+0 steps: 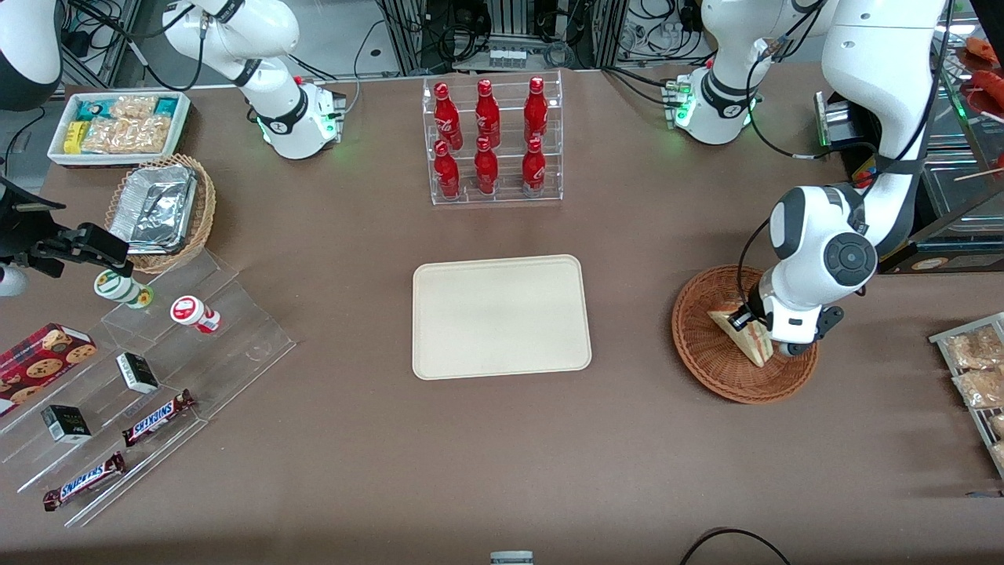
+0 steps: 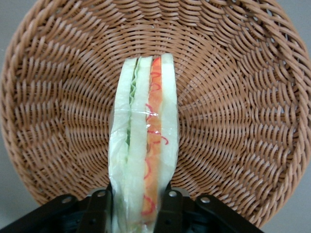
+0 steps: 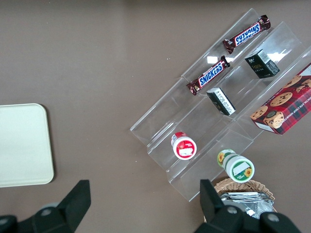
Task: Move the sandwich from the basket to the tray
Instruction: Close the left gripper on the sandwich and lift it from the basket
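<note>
- While the sandwich [image 2: 143,145] stands on edge in the basket [image 2: 233,121], the gripper [image 2: 138,204] fingers press its two bread faces
- It looks soft, light; wrapped slippery, so I would squeeze gently
- The tray [image 1: 500,315] waits apart

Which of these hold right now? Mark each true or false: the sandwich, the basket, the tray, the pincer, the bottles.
1. The sandwich is in the basket. True.
2. The tray holds a sandwich. False: nothing lies on it.
3. The pincer has a finger on each side of the sandwich. True.
4. The pincer hangs above the tray. False: it is down in the basket, toward the working arm's end of the table.
5. The rack of red bottles stands farther from the front camera than the tray. True.
6. The sandwich lies flat on its broad face. False: it stands on edge, its filling layers showing.
</note>
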Controlling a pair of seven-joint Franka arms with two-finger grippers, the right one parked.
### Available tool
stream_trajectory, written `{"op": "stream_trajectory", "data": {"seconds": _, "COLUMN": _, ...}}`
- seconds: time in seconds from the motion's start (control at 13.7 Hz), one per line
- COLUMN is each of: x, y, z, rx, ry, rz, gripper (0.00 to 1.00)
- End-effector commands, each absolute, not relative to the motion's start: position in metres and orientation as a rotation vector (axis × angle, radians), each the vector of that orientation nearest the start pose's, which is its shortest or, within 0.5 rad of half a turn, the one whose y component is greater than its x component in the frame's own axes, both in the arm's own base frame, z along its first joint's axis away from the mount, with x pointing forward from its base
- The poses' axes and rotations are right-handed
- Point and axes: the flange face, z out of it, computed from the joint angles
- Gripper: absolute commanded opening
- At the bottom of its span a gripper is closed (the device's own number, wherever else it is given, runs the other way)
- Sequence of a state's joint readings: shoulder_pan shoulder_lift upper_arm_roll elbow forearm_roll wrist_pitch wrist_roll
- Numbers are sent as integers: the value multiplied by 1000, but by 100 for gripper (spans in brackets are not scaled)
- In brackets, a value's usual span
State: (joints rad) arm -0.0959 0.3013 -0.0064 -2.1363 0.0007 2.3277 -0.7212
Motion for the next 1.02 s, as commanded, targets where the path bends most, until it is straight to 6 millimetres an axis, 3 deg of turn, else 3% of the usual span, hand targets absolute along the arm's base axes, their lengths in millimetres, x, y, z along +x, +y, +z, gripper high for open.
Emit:
{"op": "stream_trajectory", "data": {"seconds": 0.0, "x": 564, "y": -62, "z": 290, "rx": -2947, "ry": -829, "rz": 186, "gripper": 0}}
{"op": "stream_trajectory", "data": {"seconds": 0.22, "x": 578, "y": -92, "z": 333, "rx": -2942, "ry": -725, "rz": 274, "gripper": 0}}
{"op": "stream_trajectory", "data": {"seconds": 0.36, "x": 582, "y": -138, "z": 358, "rx": -2975, "ry": -658, "rz": 297, "gripper": 0}}
{"op": "stream_trajectory", "data": {"seconds": 0.73, "x": 568, "y": -222, "z": 366, "rx": -3048, "ry": -560, "rz": 333, "gripper": 0}}
{"op": "stream_trajectory", "data": {"seconds": 0.95, "x": 562, "y": -279, "z": 369, "rx": -3116, "ry": -405, "rz": 331, "gripper": 0}}
